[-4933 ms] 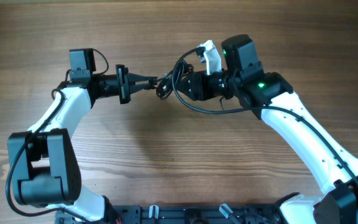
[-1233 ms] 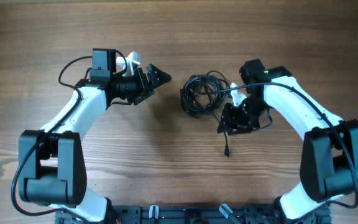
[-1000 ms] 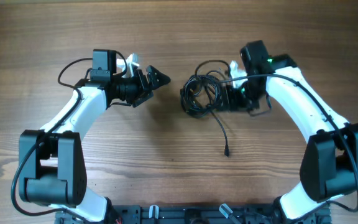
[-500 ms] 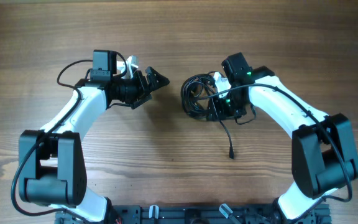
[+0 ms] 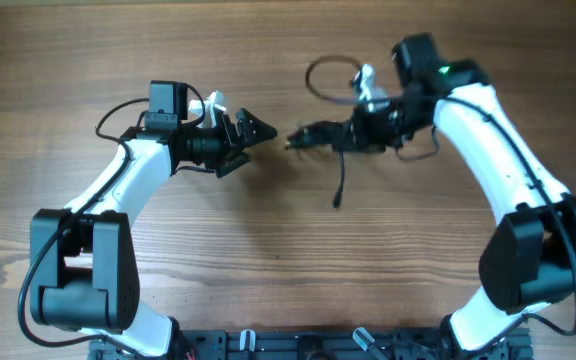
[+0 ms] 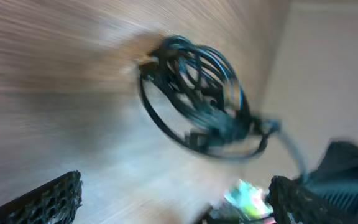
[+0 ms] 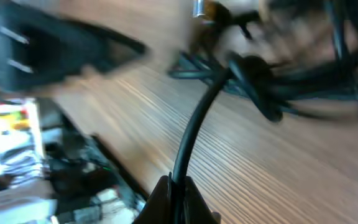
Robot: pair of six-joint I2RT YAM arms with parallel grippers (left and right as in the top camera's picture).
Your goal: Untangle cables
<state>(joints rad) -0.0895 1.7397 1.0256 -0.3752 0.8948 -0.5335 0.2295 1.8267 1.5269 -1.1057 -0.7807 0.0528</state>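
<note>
Pinching one black cord between its closed fingertips, the right gripper [image 5: 356, 133] holds the cables [image 5: 313, 136] at about 12 o'clock from the middle of the table [image 5: 268, 270]. Its wrist view shows the two fingertips [image 7: 159, 202] meeting on that cord at the bottom edge. From there the cord runs up toward 1 o'clock into a blurred knot of strands. From overhead the bundle looks drawn out sideways, its far end pointing toward 9 o'clock. One thin loop [image 5: 330, 72] stands out from the gripper toward 11 o'clock. A single loose cord [image 5: 339, 180] trails toward 6 o'clock and ends in a small plug over the wood. The blur hides whether the bundle touches the table. The left gripper [image 5: 256, 128] sits at 9 o'clock of the bundle, near it but apart, its jaws spread wide and holding nothing. In its wrist view the textured fingers [image 6: 50, 198] frame the lower corners, with the coiled cables lying between and beyond them, toward 12 o'clock.
</note>
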